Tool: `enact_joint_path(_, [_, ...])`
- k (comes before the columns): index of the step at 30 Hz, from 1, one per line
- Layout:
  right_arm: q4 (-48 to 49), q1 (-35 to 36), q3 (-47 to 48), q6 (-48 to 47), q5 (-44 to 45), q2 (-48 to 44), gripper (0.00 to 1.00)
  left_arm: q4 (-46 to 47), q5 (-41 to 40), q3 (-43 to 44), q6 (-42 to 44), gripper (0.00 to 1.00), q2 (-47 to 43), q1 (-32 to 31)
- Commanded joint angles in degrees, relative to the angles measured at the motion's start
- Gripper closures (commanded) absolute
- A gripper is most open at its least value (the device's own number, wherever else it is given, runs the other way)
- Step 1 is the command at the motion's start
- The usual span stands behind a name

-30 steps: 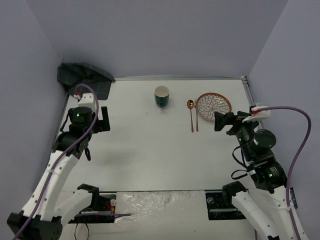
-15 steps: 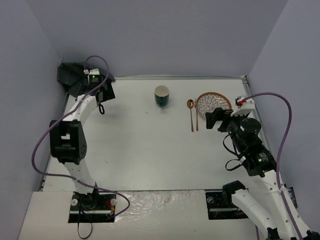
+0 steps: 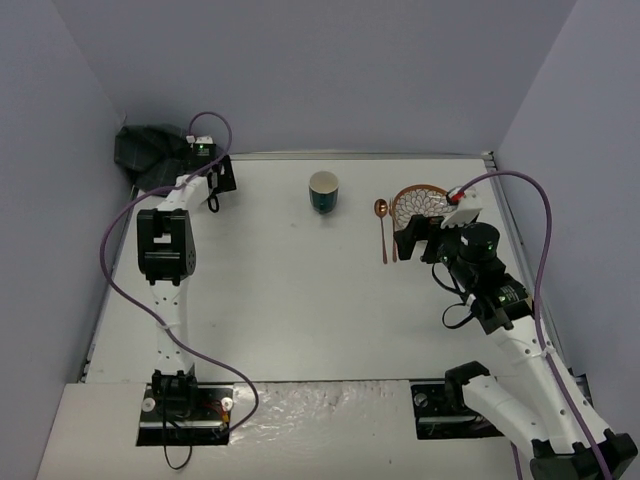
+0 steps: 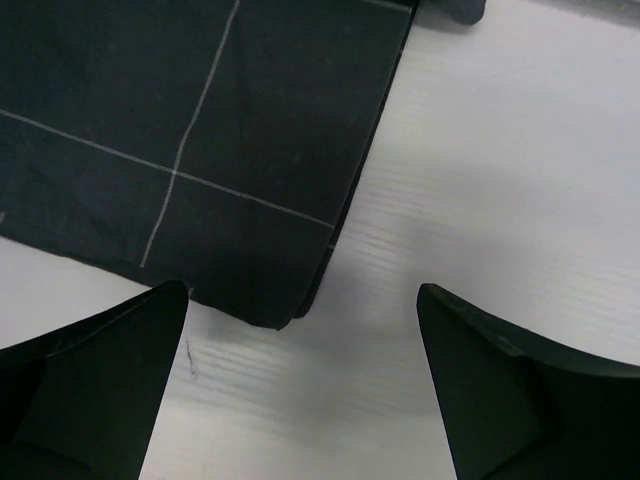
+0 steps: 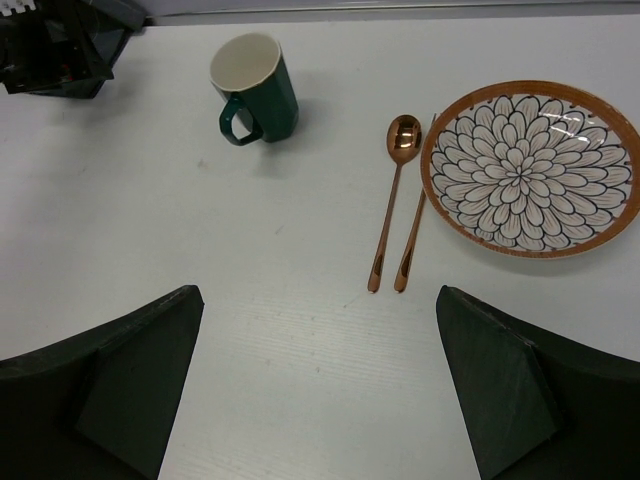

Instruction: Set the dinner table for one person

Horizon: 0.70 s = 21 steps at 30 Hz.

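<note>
The dinner table is a wide white top. At its far-left corner lies a folded dark grid-lined placemat, whose near corner shows in the left wrist view. My left gripper hovers open just right of that corner, its jaws empty over bare white. At the far right lie a floral orange-rimmed plate, a copper spoon and a thin copper utensil. A green mug stands further left. My right gripper hangs open and empty over the plate's near-left edge.
Grey walls close in the table on three sides. A metal rail runs along the right edge. The arm bases sit at the near edge.
The left arm has stretched out from mid-left to the far-left corner beside the placemat. The right gripper has shifted left, over the plate's edge. Both stayed open.
</note>
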Motion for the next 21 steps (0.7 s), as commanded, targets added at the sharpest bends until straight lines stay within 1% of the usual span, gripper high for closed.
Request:
enact_joint_path(1, [4.7,0.4,-0.3,0.4,-4.0,1.6,0.00,1.0,2.4,4.7,1.8,0.03,-0.4,0.9])
enact_joint_path(5, [4.7,0.5,-0.7,0.5,-6.5,2.5,0.00,-3.2,4.5,8.4,1.2,0.03,3.2,1.0])
enact_joint_path(7, [4.7,0.4,-0.7,0.5,-7.1,2.7,0.00,-4.7,4.9,9.5,0.5,0.03,4.2,2.9])
enact_joint_path(9, [4.8,0.4,-0.7,0.5,-7.8,2.6,0.00,-5.4,5.3,10.9,0.1,0.07,4.8,3.3])
enact_joint_path(13, [4.8,0.4,-0.6,0.4,-8.2,1.6,0.00,-11.2,5.4,16.2,-0.3,0.26,8.0,3.5])
enact_joint_path(14, [4.7,0.4,-0.6,0.3,-8.1,1.2,0.00,-12.7,5.4,17.9,-0.6,0.33,8.8,3.6])
enact_joint_path(17, [4.7,0.3,-0.6,0.2,-8.0,0.4,0.00,-16.1,5.8,21.7,-0.7,0.61,10.7,3.6])
enact_joint_path(20, [4.8,0.4,-0.7,0.2,-7.6,-0.3,0.00,-19.3,6.5,25.0,-0.6,0.86,12.6,3.8])
enact_joint_path(21, [4.7,0.4,-0.6,0.1,-7.6,-0.3,0.00,-20.5,6.6,26.0,-0.5,0.93,13.1,3.8])
